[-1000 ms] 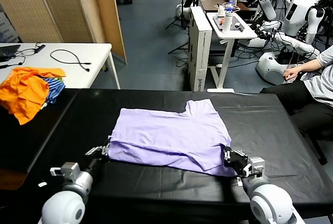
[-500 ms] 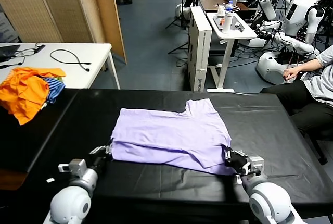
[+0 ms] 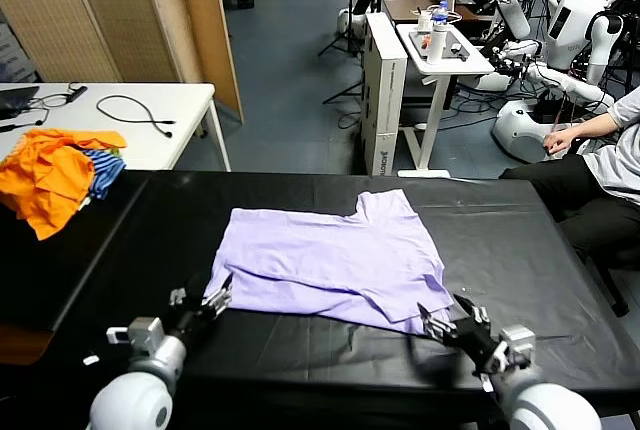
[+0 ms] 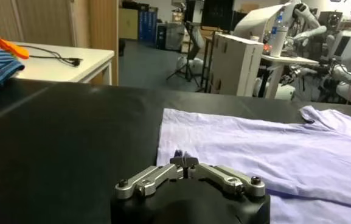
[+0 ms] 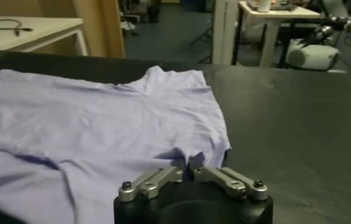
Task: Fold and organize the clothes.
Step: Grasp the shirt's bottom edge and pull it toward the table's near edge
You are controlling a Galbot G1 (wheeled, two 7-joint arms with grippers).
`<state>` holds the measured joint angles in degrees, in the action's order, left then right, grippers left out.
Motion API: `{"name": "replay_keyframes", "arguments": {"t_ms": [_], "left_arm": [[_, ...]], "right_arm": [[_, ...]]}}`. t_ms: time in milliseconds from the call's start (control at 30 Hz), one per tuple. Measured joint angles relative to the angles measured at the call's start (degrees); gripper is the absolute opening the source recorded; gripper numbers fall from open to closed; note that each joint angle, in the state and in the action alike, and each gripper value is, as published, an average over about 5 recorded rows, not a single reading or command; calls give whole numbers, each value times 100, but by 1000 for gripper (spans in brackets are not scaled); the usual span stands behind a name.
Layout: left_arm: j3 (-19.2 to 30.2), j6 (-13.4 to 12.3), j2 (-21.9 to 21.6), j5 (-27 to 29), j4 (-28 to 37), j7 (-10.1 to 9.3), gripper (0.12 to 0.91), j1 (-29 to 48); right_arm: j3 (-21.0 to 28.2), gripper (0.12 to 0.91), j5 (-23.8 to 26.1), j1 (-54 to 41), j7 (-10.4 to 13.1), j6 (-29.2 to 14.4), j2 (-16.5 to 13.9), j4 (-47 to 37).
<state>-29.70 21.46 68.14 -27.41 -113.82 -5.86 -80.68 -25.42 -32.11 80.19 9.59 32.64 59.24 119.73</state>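
Landmark: the T-shirt (image 3: 325,265), pale lilac, lies spread on the black table (image 3: 520,240), partly folded, with a near flap doubled over the body.
Pile of clothes: an orange and blue-striped heap (image 3: 55,175) sits well to the left of the T-shirt, apart from it, and is no part of the job.
Left end effector: the left end effector (image 3: 213,302) is at the T-shirt's near left corner, clenched; the left wrist view shows no cloth pinched between its tips, so it is not grasping the T-shirt.
Right end effector: the right end effector (image 3: 440,326) is just beside the T-shirt's near right corner. The head view shows its tips slightly parted, off the hem, with nothing in them.
Risk: if only the left corner is gripped, any pull from that side would likely drag the T-shirt askew and undo the fold. If the right one closes short of the hem, it would grab only the table cover.
Hard to tell: the printed face is not visible. Whether the right tips brush the cloth is unclear. The near table edge is partly hidden behind both arms.
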Motion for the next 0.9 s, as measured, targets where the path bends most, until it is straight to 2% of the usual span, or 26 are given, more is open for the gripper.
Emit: {"name": "replay_keyframes", "arguments": {"t_ms": [100, 233, 333, 400, 467, 567, 767, 833, 900], "left_arm": [[-8, 14, 19, 10, -36, 9, 224, -36], [-78, 49, 77, 18, -181, 6, 457, -153], [-124, 79, 132, 82, -325, 7, 646, -289], [-153, 91, 173, 145, -427, 13, 773, -401], [-186, 97, 214, 189, -509, 25, 857, -524], [-243, 96, 262, 218, -560, 40, 901, -690], [-312, 106, 275, 185, -541, 62, 903, -839], [-313, 109, 281, 176, -512, 75, 873, -853], [-312, 110, 289, 175, -472, 92, 797, -857]], "right_arm": [[-151, 492, 0, 233, -131, 11, -54, 195], [-459, 755, 6, 732, -267, -48, -91, 544], [-716, 875, 8, 1121, -364, -125, -88, 743], [-863, 899, 8, 1336, -406, -172, -74, 829], [-973, 904, 11, 1511, -435, -207, -56, 899], [-1067, 897, 28, 1700, -460, -249, -25, 947], [-1096, 800, 98, 1848, -465, -278, 18, 922], [-1075, 781, 146, 1880, -475, -280, 36, 906], [-1044, 774, 204, 1912, -495, -286, 61, 883]]}}
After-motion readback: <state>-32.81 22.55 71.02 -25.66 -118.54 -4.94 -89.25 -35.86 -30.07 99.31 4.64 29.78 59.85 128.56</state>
